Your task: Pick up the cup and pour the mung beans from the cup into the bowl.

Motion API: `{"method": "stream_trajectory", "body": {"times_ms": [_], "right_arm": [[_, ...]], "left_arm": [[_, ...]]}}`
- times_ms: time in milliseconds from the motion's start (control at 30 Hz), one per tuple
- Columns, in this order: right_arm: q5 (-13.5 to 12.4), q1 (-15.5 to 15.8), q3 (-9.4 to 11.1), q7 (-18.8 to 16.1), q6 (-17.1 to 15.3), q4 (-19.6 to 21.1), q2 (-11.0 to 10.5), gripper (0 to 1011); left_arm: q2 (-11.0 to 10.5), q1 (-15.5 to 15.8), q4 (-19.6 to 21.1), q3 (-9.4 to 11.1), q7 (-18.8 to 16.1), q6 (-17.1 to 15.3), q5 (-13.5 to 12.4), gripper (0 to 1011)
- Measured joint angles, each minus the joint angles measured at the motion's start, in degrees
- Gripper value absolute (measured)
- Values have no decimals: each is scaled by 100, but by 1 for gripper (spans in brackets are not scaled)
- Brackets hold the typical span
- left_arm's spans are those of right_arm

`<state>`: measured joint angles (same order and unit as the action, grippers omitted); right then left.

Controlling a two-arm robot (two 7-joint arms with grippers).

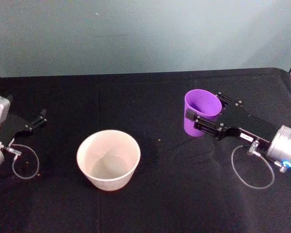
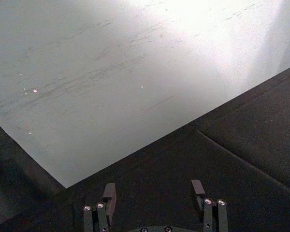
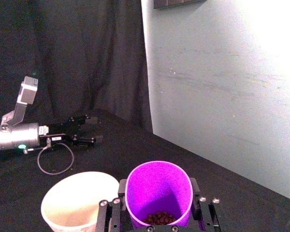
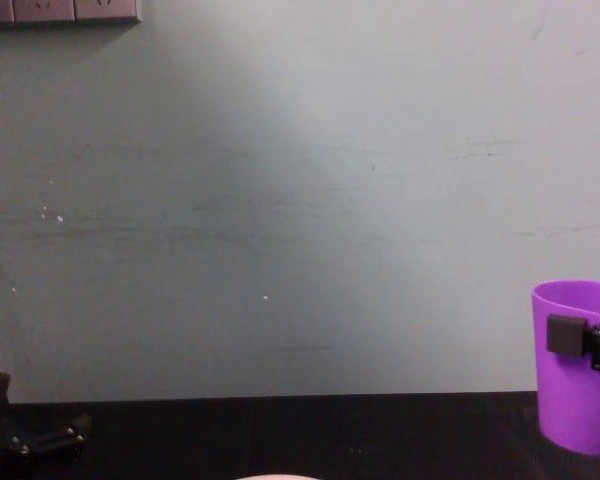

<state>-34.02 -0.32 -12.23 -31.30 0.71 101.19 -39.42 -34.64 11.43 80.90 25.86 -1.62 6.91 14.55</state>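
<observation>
My right gripper (image 1: pixel 204 105) is shut on the purple cup (image 1: pixel 202 116), gripping it just below its rim and holding it upright at the right side of the table. In the right wrist view the cup (image 3: pixel 157 183) sits between the two fingers, with dark mung beans (image 3: pixel 159 218) in its bottom. The pale bowl (image 1: pixel 83 151) stands on the black cloth to the left of the cup, a clear gap away, and looks empty. The chest view shows the cup (image 4: pixel 578 395) at the right edge with one finger (image 4: pixel 565 333) on its wall. My left gripper (image 1: pixel 37 121) rests open at the far left.
A black cloth (image 1: pixel 160 204) covers the table, and a pale wall (image 1: pixel 136 34) runs along its far edge. A clear cable loop (image 1: pixel 252 167) lies by the right wrist and another cable loop (image 1: pixel 25 162) by the left arm. Open cloth lies between the bowl and the cup.
</observation>
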Motion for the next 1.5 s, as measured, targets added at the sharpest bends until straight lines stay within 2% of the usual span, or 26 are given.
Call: {"method": "stream_trajectory", "body": {"times_ms": [1500], "right_arm": [[0,0,0,0,0,-1,0,728]], "left_arm": [[0,0,0,0,0,0,0,1011]]}}
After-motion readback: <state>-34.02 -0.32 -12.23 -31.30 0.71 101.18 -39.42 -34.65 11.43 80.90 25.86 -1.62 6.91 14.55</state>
